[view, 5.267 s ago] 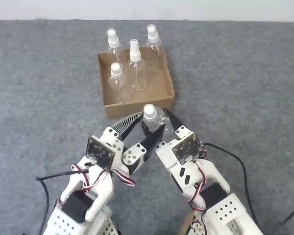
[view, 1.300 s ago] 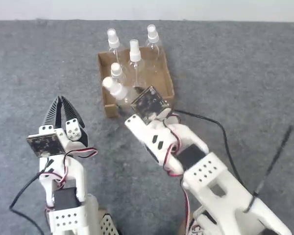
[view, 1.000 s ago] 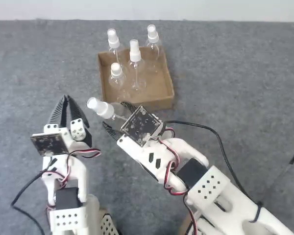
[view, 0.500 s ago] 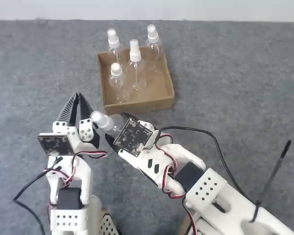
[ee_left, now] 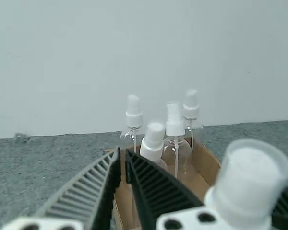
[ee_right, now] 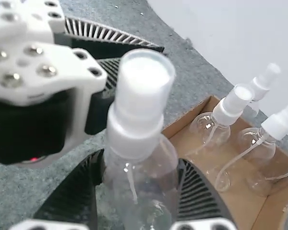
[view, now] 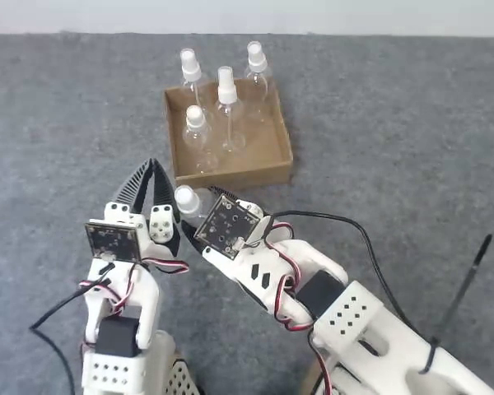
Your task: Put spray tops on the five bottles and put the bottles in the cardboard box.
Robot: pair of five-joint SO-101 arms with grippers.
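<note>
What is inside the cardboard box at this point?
Four bottles with spray tops, standing upright toward the back and left. The front right floor is bare; floor beneath the bottles is covered. The fifth bottle is outside, in the right tool.

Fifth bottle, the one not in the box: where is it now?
High view: the fifth bottle is clamped in the right gripper, just short of the cardboard box's near wall, its cap beside the left gripper.

support: grey carpeted table [view: 412, 123] | directly on it: open cardboard box [view: 239, 177], toward far edge
</note>
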